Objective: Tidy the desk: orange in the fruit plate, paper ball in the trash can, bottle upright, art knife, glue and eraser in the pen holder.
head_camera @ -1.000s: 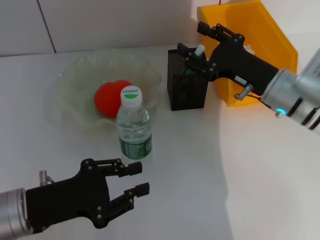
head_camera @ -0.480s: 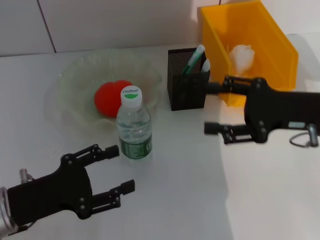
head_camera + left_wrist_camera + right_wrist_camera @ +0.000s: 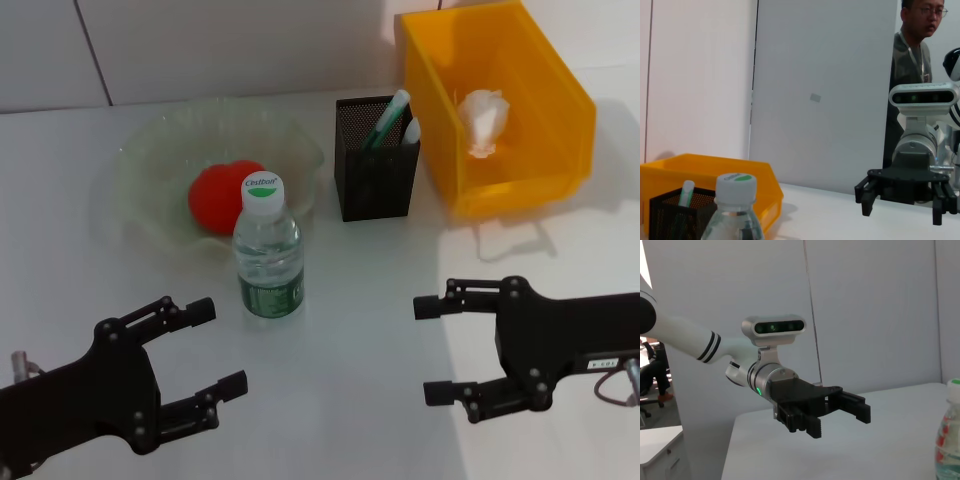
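Observation:
The orange point(image 3: 218, 198) lies in the fruit plate point(image 3: 150, 140). In front of the plate the bottle point(image 3: 268, 252) stands upright; its cap point(image 3: 736, 184) fills the near part of the left wrist view. The black mesh pen holder point(image 3: 375, 172) holds a green-and-white stick point(image 3: 390, 115) and a white-tipped one point(image 3: 411, 130); I cannot tell which is the art knife or the glue. The eraser is hidden. The paper ball point(image 3: 482, 120) rests inside the trash can point(image 3: 520, 180). My left gripper point(image 3: 222, 347) and right gripper point(image 3: 425, 350) hover open and empty near the table's front.
The pen holder stands between the fruit plate and the trash can at the back. White table point(image 3: 350, 300) lies bare between the two grippers. A person point(image 3: 914, 55) stands behind the robot in the left wrist view.
My right gripper has pulled back from the pen holder to the near right of the table. My left gripper has moved a little to the left. The paper ball now shows in the bin.

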Motion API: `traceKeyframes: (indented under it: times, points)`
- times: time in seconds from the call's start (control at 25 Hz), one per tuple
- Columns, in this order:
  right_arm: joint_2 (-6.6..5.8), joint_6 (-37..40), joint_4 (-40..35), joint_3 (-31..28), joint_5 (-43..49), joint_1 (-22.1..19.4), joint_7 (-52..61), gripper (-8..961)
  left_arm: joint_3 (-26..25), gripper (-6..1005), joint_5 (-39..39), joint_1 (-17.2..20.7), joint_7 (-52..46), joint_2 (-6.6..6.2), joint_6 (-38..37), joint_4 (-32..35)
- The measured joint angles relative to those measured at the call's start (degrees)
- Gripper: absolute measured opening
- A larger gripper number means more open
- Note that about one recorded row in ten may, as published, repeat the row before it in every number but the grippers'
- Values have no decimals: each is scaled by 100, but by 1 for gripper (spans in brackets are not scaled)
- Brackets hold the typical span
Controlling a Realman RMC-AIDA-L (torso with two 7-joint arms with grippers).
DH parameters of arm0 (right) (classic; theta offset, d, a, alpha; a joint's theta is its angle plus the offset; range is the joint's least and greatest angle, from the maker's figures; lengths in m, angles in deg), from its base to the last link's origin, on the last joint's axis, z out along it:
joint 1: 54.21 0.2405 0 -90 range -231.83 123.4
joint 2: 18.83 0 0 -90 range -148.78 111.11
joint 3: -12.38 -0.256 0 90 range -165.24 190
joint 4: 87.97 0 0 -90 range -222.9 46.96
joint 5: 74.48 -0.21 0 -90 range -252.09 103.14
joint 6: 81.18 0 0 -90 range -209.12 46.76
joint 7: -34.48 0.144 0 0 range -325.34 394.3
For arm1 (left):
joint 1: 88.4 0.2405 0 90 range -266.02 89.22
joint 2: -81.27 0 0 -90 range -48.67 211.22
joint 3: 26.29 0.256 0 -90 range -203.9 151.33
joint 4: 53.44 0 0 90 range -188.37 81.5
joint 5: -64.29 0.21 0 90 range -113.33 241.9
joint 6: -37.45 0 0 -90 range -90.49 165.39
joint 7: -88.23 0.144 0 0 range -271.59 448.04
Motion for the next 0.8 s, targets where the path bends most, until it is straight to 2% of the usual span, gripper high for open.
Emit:
traceKeyframes:
  times: [0.04, 0.2, 0.52, 0.8]
  points:
    - [3, -15, 70, -3, 3, -14, -66, 826, -47, 784, 0, 100, 311, 12, -36, -35]
    - [44, -59, 141, 45, 24, -45, -145, 826, -21, 784, 122, 79, 525, 22, -51, -121]
    - [39, -169, 207, -1, 117, -56, -331, 825, -12, 784, 541, -126, 422, 29, -134, -306]
    - [19, -241, 213, 30, 126, -3, -335, 825, -3, 784, 615, -205, 225, 22, -224, -355]
